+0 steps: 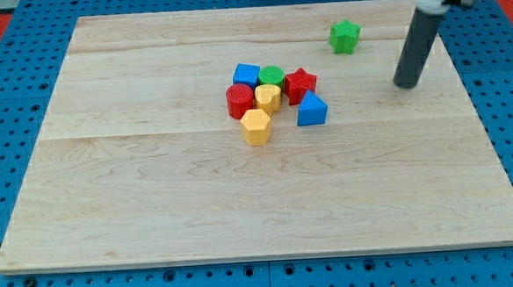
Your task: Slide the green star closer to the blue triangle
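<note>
Pale wooden table [153, 193] on a blue pegboard. With the green star [345, 36] as landmark: my tip [405, 86] stands to its right and lower, well apart; no fingers exist on this rod. Blue triangle [311, 111] lies below-left of the star, red star [301, 84] just beside it, nothing between them.

The rod [417, 43] is cut off by the view's top edge; the green cylinder [272, 74] sits partly hidden behind the yellow block [268, 98].
</note>
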